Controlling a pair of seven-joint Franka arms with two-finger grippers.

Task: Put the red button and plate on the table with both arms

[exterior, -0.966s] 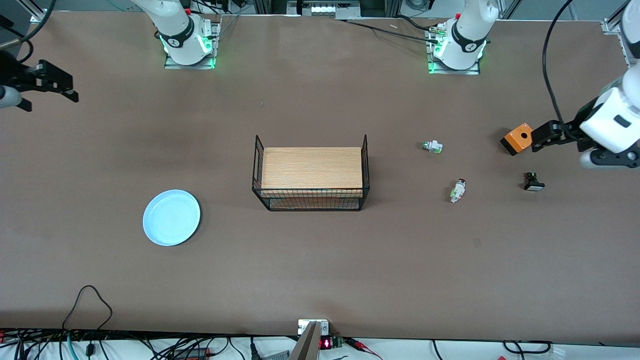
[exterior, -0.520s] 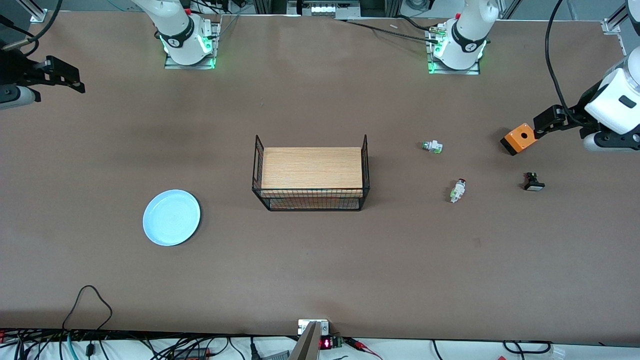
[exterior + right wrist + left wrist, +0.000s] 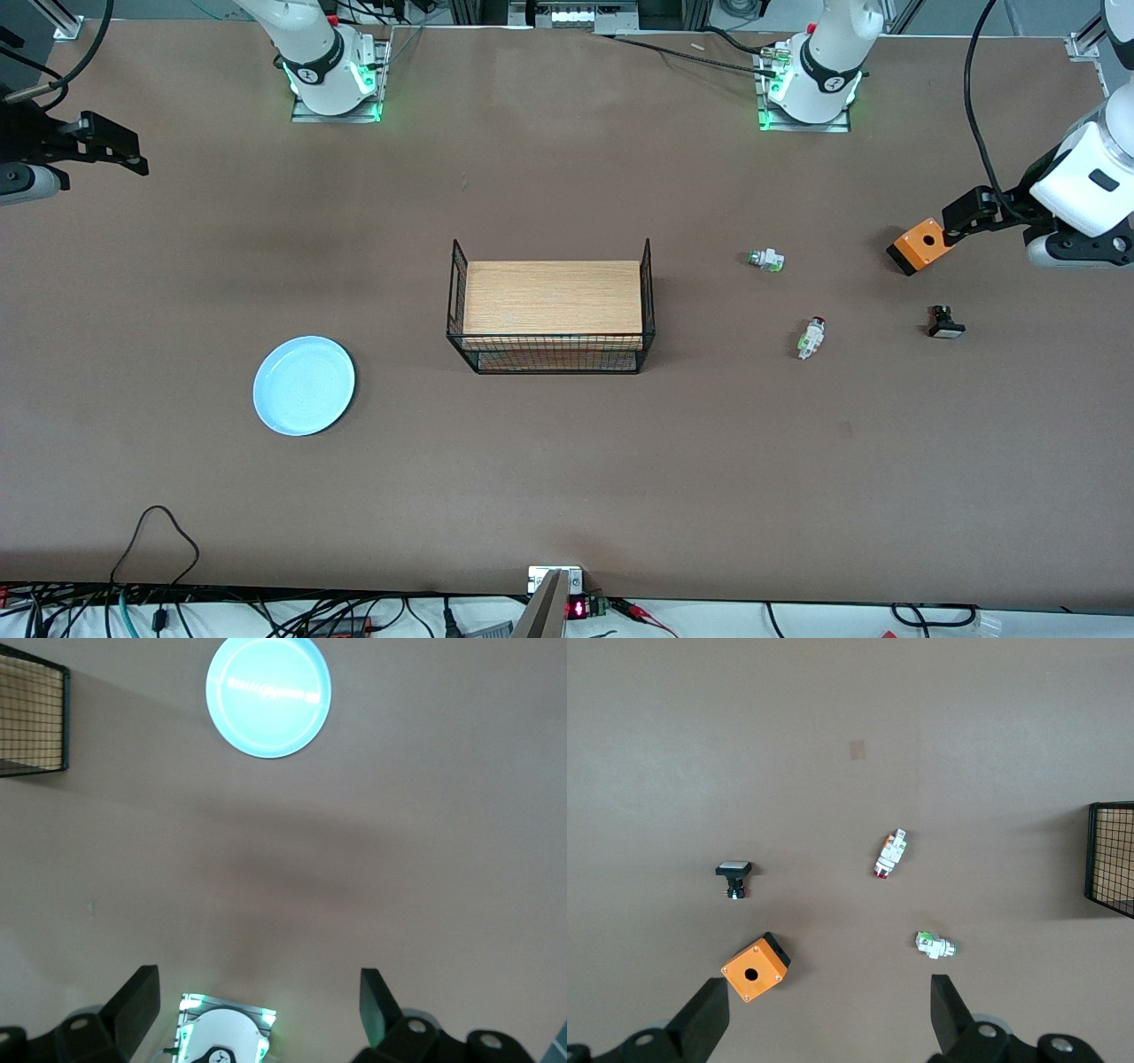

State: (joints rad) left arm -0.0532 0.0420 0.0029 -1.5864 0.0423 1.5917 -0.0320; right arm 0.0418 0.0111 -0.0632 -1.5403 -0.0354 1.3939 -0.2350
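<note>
both grippers are hanging wide and empty: left gripper [image 3: 961, 221] needing to line up over the red button [image 3: 811, 338], right gripper [image 3: 106, 142] over the plate [image 3: 304, 385].

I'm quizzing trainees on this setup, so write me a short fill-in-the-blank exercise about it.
1. The plate is pale ____.
2. The button lying nearer the front camera than the green button has a ____ cap.
3. The left gripper hangs beside the ____ box.
4. The wire rack has a ____ floor.

Missing words: blue; red; orange; wooden
</note>
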